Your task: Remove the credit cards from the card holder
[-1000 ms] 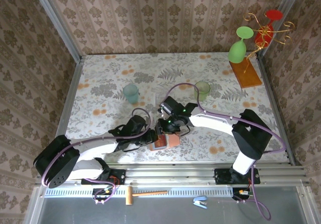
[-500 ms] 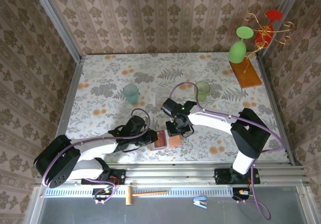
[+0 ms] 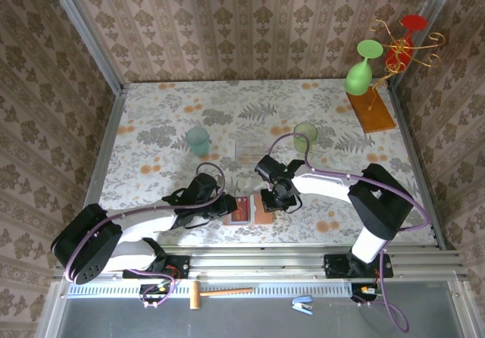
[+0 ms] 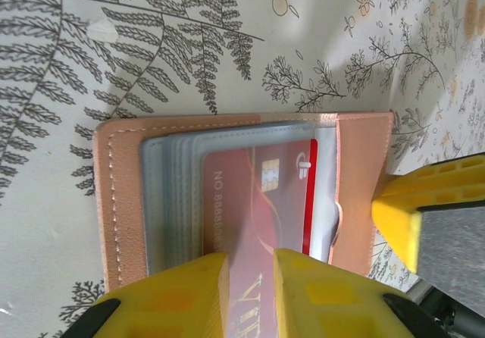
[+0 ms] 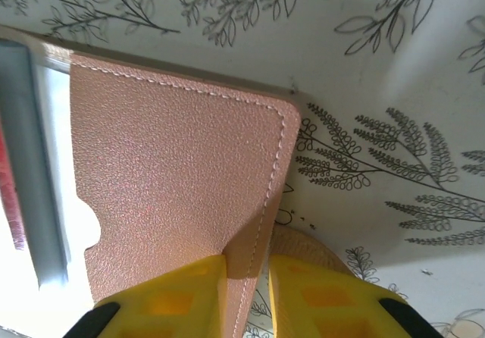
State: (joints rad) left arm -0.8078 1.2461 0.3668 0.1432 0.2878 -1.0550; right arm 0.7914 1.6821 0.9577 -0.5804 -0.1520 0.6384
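A wooden mallet (image 3: 217, 292) lies on the grey ledge nearest the arm bases. Both arms stretch low over the floral-printed surface (image 3: 151, 118) and meet at the card holder (image 3: 261, 211), which lies open and flat near the front edge, about midway left to right.

The left claw (image 4: 250, 292) is pinched narrow on a glossy red credit card (image 4: 265, 194). The card's gold chip and printed number show in the left wrist view. Its far part rests over a stack of smooth grey-blue pockets framed by tan leather with pale stitching.

The right claw (image 5: 246, 292) is over the rounded, stitched edge of the holder's pebbled leather flap, its yellow fingers (image 5: 182, 300) close together (the grain is plain in the right wrist view). The top view gives neither detail, but it shows the two claws at opposite sides of the holder.

Farther back stand a small clear box (image 3: 246, 152), a translucent teal cup (image 3: 198, 140) to the left and a green cup (image 3: 306, 136) to the right. In the far right corner, a wooden stand (image 3: 373, 111) carries a green goblet (image 3: 362, 69) and a red goblet (image 3: 403, 44).
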